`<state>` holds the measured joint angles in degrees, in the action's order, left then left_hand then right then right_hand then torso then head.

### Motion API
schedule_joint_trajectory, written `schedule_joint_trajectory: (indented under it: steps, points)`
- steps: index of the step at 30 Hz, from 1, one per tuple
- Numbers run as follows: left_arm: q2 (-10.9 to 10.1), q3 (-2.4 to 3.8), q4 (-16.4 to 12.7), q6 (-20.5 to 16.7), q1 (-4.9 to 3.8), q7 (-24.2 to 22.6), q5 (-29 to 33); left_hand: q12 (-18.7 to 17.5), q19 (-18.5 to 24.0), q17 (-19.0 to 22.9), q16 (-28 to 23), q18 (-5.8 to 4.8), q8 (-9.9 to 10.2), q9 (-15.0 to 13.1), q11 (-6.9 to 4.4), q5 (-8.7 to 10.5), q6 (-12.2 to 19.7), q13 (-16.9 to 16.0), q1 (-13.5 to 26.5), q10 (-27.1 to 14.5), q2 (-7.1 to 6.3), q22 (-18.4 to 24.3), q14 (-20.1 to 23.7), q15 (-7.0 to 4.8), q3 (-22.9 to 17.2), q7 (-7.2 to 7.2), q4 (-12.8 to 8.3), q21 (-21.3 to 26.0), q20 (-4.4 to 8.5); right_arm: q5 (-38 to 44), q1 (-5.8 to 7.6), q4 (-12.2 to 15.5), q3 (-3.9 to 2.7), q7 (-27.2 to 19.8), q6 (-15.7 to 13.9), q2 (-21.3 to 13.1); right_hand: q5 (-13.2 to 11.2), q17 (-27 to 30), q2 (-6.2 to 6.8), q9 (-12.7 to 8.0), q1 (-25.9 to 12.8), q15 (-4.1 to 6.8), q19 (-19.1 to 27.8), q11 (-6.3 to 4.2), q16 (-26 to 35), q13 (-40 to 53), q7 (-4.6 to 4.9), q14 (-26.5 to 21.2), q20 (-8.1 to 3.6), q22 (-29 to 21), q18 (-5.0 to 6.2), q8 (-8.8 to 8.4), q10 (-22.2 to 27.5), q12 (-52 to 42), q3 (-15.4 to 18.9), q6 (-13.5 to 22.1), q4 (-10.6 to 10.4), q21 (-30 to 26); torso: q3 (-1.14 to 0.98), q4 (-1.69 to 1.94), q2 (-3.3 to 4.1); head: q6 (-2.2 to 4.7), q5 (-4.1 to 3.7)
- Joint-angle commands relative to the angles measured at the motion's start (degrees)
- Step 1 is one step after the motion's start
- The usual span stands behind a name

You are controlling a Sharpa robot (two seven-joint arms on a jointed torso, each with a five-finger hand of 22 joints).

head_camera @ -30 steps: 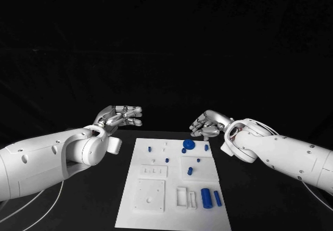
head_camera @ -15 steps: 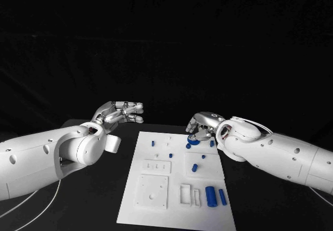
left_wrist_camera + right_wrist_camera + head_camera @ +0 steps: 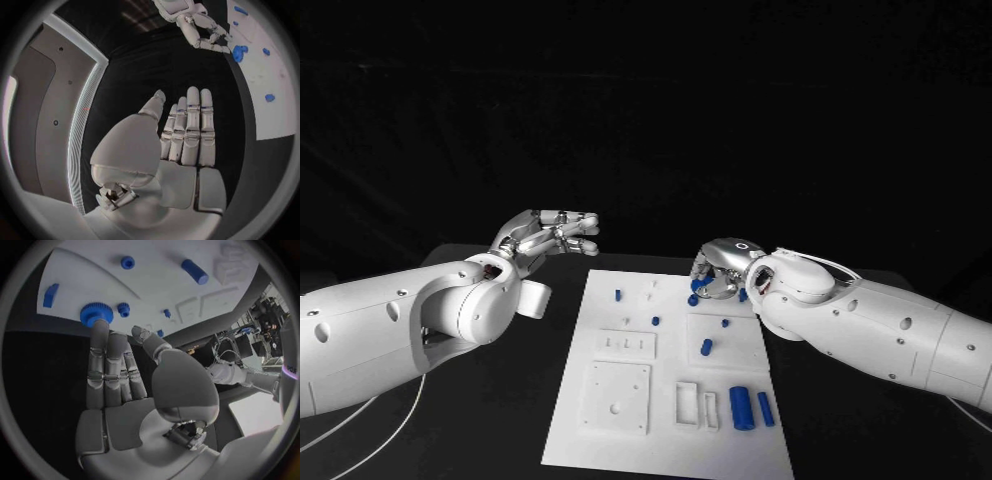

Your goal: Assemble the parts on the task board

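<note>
1. Nearest the robot, close to the worktop's (image 3: 473, 420) near edge, the task board (image 3: 625, 450) carries two blue cylinders (image 3: 741, 407) lying loose side by side at its near right corner, beside an open rectangular slot (image 3: 687, 403) and a square plate (image 3: 615, 396). I judge these cylinders not yet placed.

2. Toward the board's middle, another blue cylinder (image 3: 705, 348) lies loose on its side, and a short blue peg (image 3: 655, 321) stands just beyond it. A further small peg (image 3: 619, 296) stands near the board's left edge.

3. At the board's far right corner, the right hand (image 3: 715, 272) reaches down onto a blue gear (image 3: 96, 314). In the right wrist view, its fingers (image 3: 100, 347) are stretched out side by side with one tip touching the gear; they do not clamp it, and nothing is held. A smaller blue gear (image 3: 124, 309) sits just beside the big one.

4. Off the board's far left corner, the left hand (image 3: 553, 238) hangs above the worktop, its fingers (image 3: 190, 125) straight, close together and empty.

5. As a judgement, the assembly is at an early stage: some pegs and gears stand in place, while the three loose cylinders remain to be fitted.
</note>
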<state>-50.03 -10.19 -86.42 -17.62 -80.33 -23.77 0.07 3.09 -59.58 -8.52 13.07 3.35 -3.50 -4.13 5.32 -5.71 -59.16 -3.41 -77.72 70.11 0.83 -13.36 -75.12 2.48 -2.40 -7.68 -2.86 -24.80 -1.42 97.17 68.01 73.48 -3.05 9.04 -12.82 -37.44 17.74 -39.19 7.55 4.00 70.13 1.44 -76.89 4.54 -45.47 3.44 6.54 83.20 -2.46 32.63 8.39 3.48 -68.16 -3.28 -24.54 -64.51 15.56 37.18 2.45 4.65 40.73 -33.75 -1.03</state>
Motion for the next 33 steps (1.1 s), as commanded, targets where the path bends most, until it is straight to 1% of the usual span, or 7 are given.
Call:
schedule_joint_trajectory:
  steps: [1,8,10,14,19,25,33]
  points:
    - [-0.1,0.08,-0.3,0.0,-0.22,-0.9,-0.3,0.2,0.4,0.1,-0.3,-0.25,-0.1,0.0,-0.09,0.26,0.3,0.0,0.4,-0.5,-0.13,0.1,0.5,0.07,0.4,-0.06,0.0,-0.2,-0.06,2.5,-0.51,-0.4,0.00,1.1,1.2,0.3,-0.3,0.1,0.64,0.1,0.0,-0.29,-0.6,-0.06,-0.4,0.0,0.11,-0.3,0.08,0.7,0.63,0.13,0.6,0.0,-0.3,0.4,0.0,-0.5,-0.18,0.07,0.45,-0.16,0.11]
    - [-0.2,0.09,-0.5,0.1,-0.24,-0.8,-0.3,0.2,0.5,0.2,-0.4,-0.25,-0.1,0.0,-0.05,0.29,0.3,0.0,0.4,-0.6,-0.09,0.2,0.6,0.11,0.5,-0.08,0.0,-0.2,-0.10,2.9,-1.33,-0.6,0.01,1.0,1.3,0.8,-0.5,0.4,0.61,0.1,0.1,-0.29,-1.0,-0.05,-0.8,0.0,0.12,-0.4,0.09,2.5,0.61,0.13,0.6,0.0,-0.3,0.5,0.0,-1.8,-0.31,0.24,0.86,-0.34,0.28]
    - [-0.2,0.09,-0.5,0.1,-0.25,-0.8,-0.3,0.2,0.5,0.2,-0.4,-0.24,-0.1,0.0,-0.05,0.29,0.3,0.0,0.4,-0.6,-0.09,0.2,0.6,0.11,0.5,-0.08,0.0,-0.2,-0.10,2.9,-1.47,-0.6,0.01,0.9,1.3,0.8,-0.5,0.8,0.56,0.1,0.0,-0.24,-1.8,-0.14,-1.2,0.0,0.06,-0.5,0.06,6.4,0.54,0.14,0.3,0.0,-0.4,0.3,0.0,-4.6,-0.31,0.30,0.91,-0.38,0.53]
    - [-0.2,0.10,-0.4,0.2,-0.29,-0.8,-0.3,0.2,0.5,0.3,-0.5,-0.22,-0.1,0.0,-0.01,0.29,0.4,0.0,0.4,-0.7,-0.09,0.3,0.6,0.14,0.6,-0.10,0.0,-0.1,-0.14,3.0,-1.67,-0.6,0.01,0.9,1.2,0.9,-0.4,0.8,0.48,0.1,-0.1,-0.16,-2.0,-0.26,-1.2,0.0,0.01,-0.4,-0.06,7.2,0.31,0.14,-0.2,0.0,-0.6,0.2,0.0,-4.7,-0.31,0.32,1.20,-0.21,0.06]
    - [-0.3,0.11,-0.3,0.2,-0.43,-0.7,-0.3,0.2,0.5,0.3,-0.5,-0.22,-0.1,0.0,-0.01,0.29,0.4,0.0,0.4,-0.7,-0.09,0.3,0.6,0.14,0.6,-0.10,0.0,-0.1,-0.14,3.0,-1.82,-0.9,0.01,0.9,1.1,1.2,-0.5,0.7,0.56,0.1,-0.1,-0.22,-2.1,-0.13,-1.4,0.0,0.14,-0.5,-0.06,9.2,0.29,0.12,0.3,0.0,-1.0,0.6,0.0,-5.5,-0.35,0.20,1.49,-0.11,0.23]
    - [-0.5,0.11,-0.3,0.2,-0.54,-0.5,-0.3,0.2,0.5,0.4,-0.6,-0.21,-0.1,0.0,0.03,0.37,0.4,0.0,0.4,-0.8,-0.08,0.4,0.6,0.18,0.7,-0.12,-0.1,-0.1,-0.19,3.3,-1.90,-1.1,0.01,1.1,1.1,1.3,-0.6,0.7,0.59,0.1,-0.1,-0.22,-2.6,-0.15,-1.5,0.0,0.18,-0.5,-0.04,11.8,0.34,0.12,0.2,0.0,-1.4,0.7,0.0,-6.6,-0.27,0.34,1.69,0.00,0.04]
    - [-0.6,0.11,-0.3,0.3,-0.59,-0.5,-0.3,0.3,0.4,0.4,-0.7,-0.19,-0.1,0.0,0.03,0.48,0.4,0.0,0.4,-0.8,-0.05,0.5,0.5,0.18,0.9,-0.12,-0.1,0.0,-0.20,3.8,-1.99,-1.2,0.01,1.5,0.6,1.4,-1.0,0.7,0.73,0.1,-0.1,-0.20,-3.1,-0.15,-1.6,0.0,0.18,-0.6,-0.06,14.7,0.32,0.14,0.1,0.0,-2.7,0.6,-0.1,-8.5,-0.25,0.29,2.09,0.71,0.00]
